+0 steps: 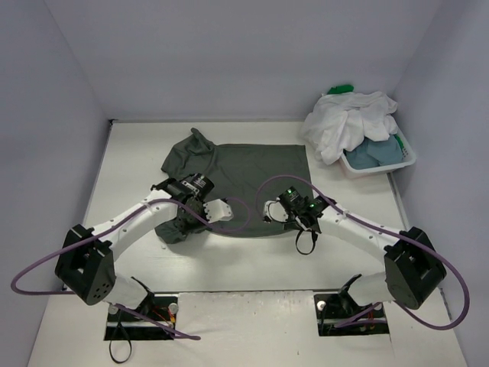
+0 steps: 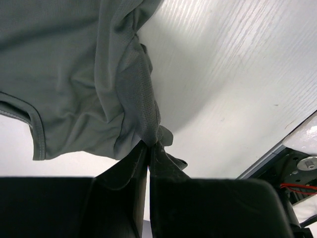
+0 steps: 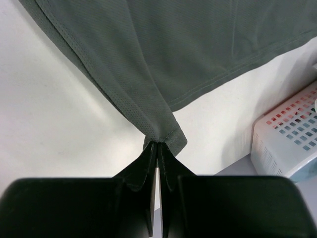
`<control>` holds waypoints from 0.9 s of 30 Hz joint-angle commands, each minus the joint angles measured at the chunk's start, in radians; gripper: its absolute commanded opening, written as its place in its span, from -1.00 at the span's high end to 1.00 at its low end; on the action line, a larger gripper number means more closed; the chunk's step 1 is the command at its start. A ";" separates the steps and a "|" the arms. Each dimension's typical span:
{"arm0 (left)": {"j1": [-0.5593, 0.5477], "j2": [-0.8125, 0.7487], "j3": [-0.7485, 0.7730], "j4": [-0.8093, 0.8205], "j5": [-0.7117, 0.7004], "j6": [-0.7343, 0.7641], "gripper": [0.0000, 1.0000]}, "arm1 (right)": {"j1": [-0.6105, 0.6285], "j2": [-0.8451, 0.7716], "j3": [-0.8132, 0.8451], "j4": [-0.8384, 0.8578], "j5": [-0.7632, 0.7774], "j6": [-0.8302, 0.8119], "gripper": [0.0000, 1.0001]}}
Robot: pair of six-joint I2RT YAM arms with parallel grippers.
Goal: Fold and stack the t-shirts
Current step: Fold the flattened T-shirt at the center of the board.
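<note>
Left tool [image 2: 148, 145]: jaws pinched tight on a bunched fold of the dark grey t-shirt [image 1: 248, 170], at the garment's 8 o'clock corner, where the cloth is gathered into a dark lump.

Dark grey t-shirt: spread on the tabletop [image 1: 126, 164], centre to 12 o'clock, mostly flat, one sleeve sticking out at 11 o'clock, near edge rumpled.
- Handling, judged: light, limp, fine mesh knit. It will sag, drag and crease rather than hold a line, and it is not fragile.
- A pinch on a thick bunch may slip or carry extra layers.
- Best hold, judged: hemmed corners or stitched edges, one per tool, kept well apart so the cloth hangs taut.

Right tool [image 3: 157, 145]: jaws closed on a corner of the same shirt's stitched hem, at its 5 o'clock edge, the cloth fanning away from the tips.

Basket [image 1: 408, 160]: white, slotted, at 2 o'clock on the tabletop, close beside the spread shirt. It holds a heaped white t-shirt [image 1: 348, 122], a blue-grey t-shirt [image 1: 378, 151] beneath it and a green t-shirt [image 1: 341, 89] showing at the far rim.

Views compared:
- Top view alone gives the shirt's whole outline and the basket's contents, but both pinches are hidden under the wrists.
- Left wrist view alone shows the thick, twisted gather and a curved hem at 9 o'clock.
- Right wrist view alone shows the hem stitching and the basket's slotted wall at 4 o'clock.
</note>
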 commanded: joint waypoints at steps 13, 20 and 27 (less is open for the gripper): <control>0.163 0.050 0.202 0.018 -0.100 0.048 1.00 | -0.175 0.046 0.120 0.036 -0.038 -0.091 1.00; 0.229 0.116 0.247 0.096 -0.134 0.057 1.00 | -0.215 0.170 0.189 0.111 -0.075 -0.098 1.00; 0.253 0.171 0.301 0.162 -0.149 0.055 1.00 | -0.252 0.262 0.264 0.169 -0.069 -0.098 1.00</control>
